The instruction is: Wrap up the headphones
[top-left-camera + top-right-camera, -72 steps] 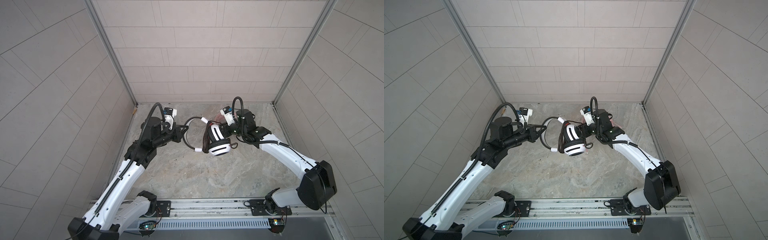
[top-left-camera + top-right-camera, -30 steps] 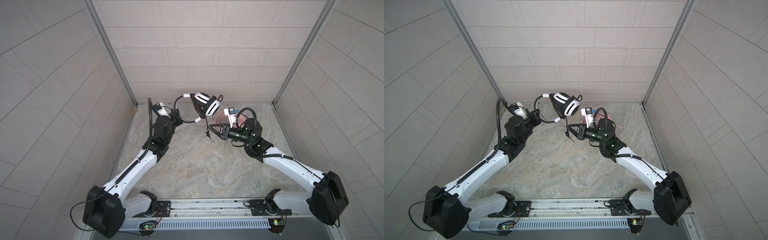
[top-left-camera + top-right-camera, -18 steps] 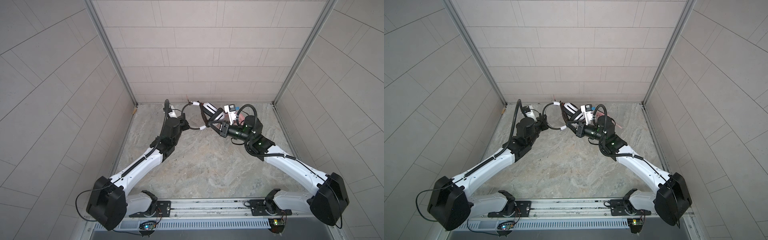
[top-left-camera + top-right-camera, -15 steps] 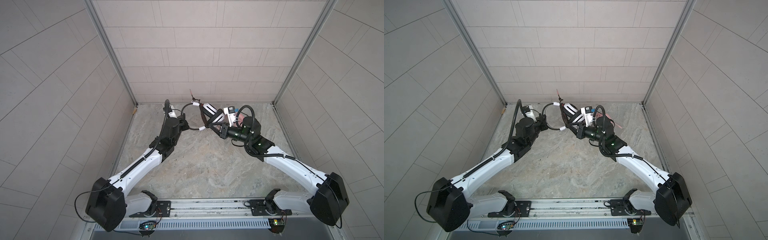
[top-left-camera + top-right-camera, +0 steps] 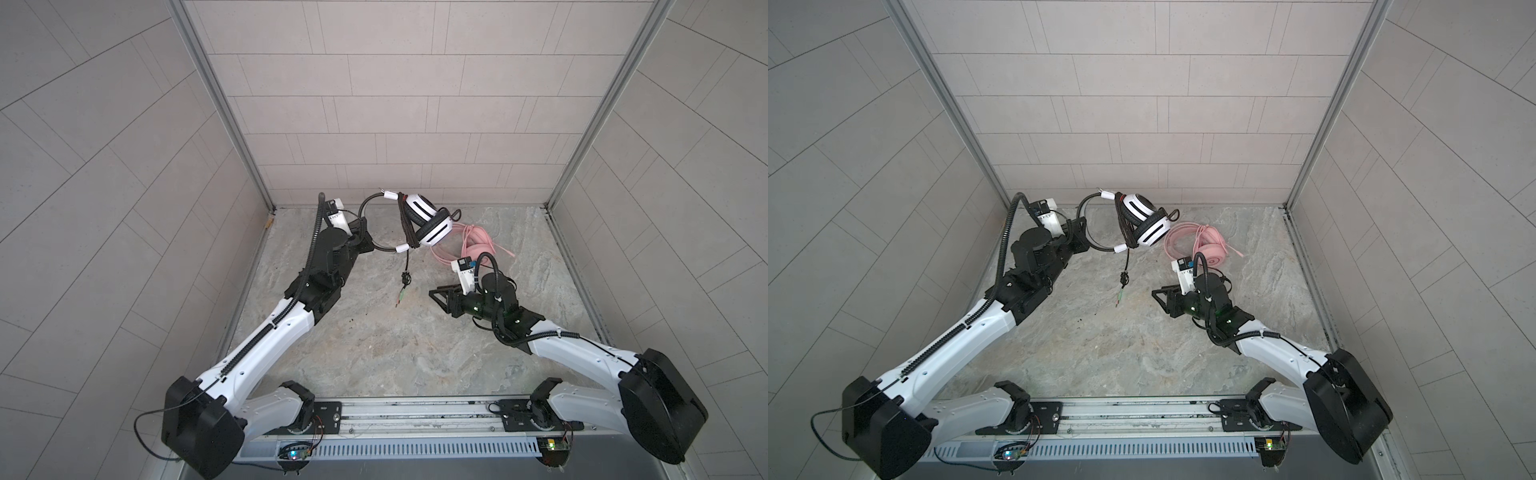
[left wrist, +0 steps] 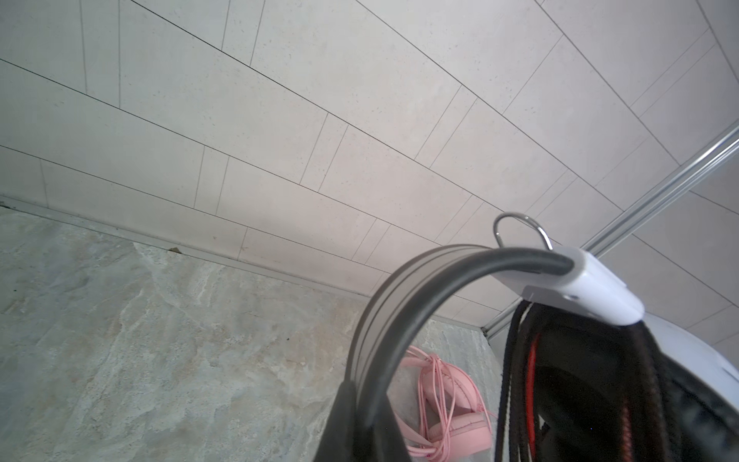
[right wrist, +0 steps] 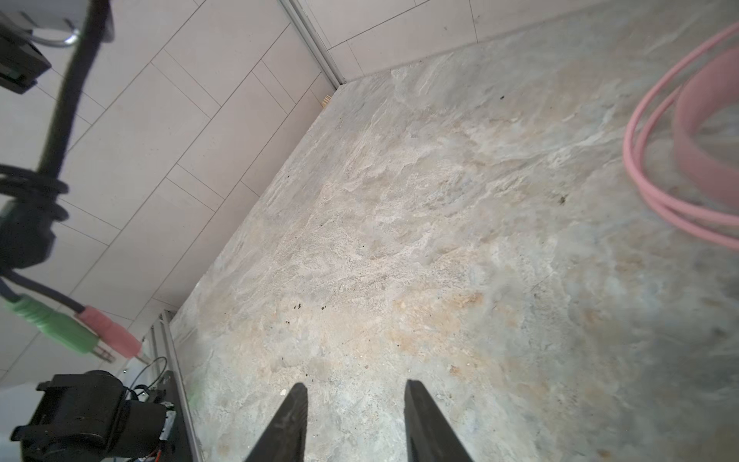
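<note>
The left tool [image 5: 366,241] clamps the white-and-black headset [image 5: 430,220] by its headband, raised at upper centre. The pink headset [image 5: 471,251] lies on the worktop [image 5: 374,340] just right. The right tool [image 5: 439,297], jaws apart and empty, should catch the dangling plugs [image 7: 106,330] and tuck them in without loosening the coil.

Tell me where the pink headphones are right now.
In both top views the pink headphones lie on the tabletop near the back wall, right of centre, between the raised white-and-black headphones and the right gripper.
</note>
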Robot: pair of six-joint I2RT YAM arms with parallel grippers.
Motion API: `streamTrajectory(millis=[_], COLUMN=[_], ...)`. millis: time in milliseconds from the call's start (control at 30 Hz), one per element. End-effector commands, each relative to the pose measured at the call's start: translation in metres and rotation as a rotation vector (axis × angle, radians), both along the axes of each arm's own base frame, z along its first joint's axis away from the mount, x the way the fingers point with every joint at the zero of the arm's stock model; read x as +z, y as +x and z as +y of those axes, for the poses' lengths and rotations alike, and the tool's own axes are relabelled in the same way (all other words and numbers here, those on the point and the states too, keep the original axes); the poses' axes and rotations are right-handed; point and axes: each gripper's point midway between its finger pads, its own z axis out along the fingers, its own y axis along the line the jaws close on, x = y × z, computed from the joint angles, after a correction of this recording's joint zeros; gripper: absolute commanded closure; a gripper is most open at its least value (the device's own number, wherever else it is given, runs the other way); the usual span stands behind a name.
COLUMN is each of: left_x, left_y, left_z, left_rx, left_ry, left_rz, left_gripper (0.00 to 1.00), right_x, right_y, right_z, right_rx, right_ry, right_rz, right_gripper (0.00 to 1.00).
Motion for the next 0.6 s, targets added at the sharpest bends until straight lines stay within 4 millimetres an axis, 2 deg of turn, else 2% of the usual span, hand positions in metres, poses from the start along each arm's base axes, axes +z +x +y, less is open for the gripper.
streamTrajectory(millis=[0,233,567], left_x=[0.049,0.058,0.062], left_y=[-0.013,-0.023,-0.028], left_z=[-0.003,-0.004,-0.01], left_rx=[-0.037,-0.052,-0.077], left_ry=[-0.135,-0.153,-0.176], left_rz=[-0.112,-0.119,-0.115], left_gripper=[1.0,1.0,1.0], right_x=[0.032,0.045,0.045], right_y=[0.007,0.025,0.058], right_z=[0.015,0.028,0.004], right_rx=[0.043,0.054,-0.113], right_ry=[0.081,0.121,0.075], right_rz=[-0.152,-0.228,-0.328], right_gripper=[0.52,0.41,0.36])
